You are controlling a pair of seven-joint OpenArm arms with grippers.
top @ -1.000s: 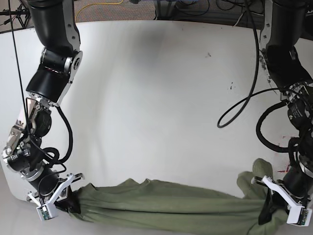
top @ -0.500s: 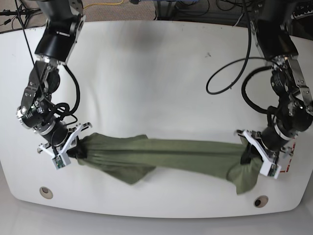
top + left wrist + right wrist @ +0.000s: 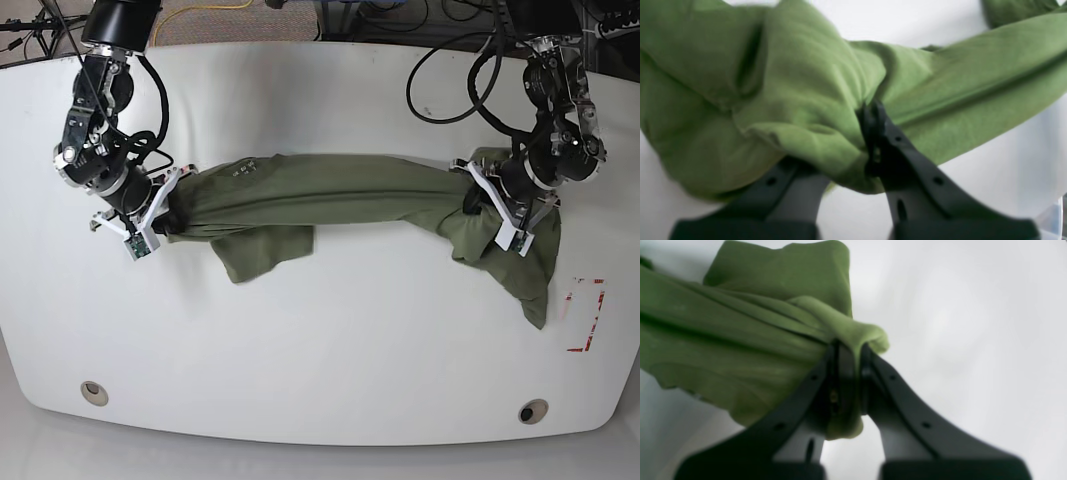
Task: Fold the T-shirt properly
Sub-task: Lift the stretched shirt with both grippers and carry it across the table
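Note:
The olive-green T-shirt (image 3: 330,195) is stretched in a bunched band between my two grippers above the white table (image 3: 320,330). A flap hangs down near its left end and a longer one at its right end. My right gripper (image 3: 168,222), on the base view's left, is shut on the T-shirt's left end; the right wrist view shows cloth (image 3: 740,333) pinched between its fingers (image 3: 846,373). My left gripper (image 3: 478,205), on the base view's right, is shut on the other end; the left wrist view shows cloth (image 3: 800,93) bunched over its fingers (image 3: 873,133).
A red square outline (image 3: 585,315) is marked near the table's right edge. Two round holes (image 3: 93,392) sit near the front edge. Cables (image 3: 450,90) hang from the arm at the back right.
Both arms have carried the T-shirt from the table's front edge toward the back, holding it stretched between them. The hanging flaps swung along.

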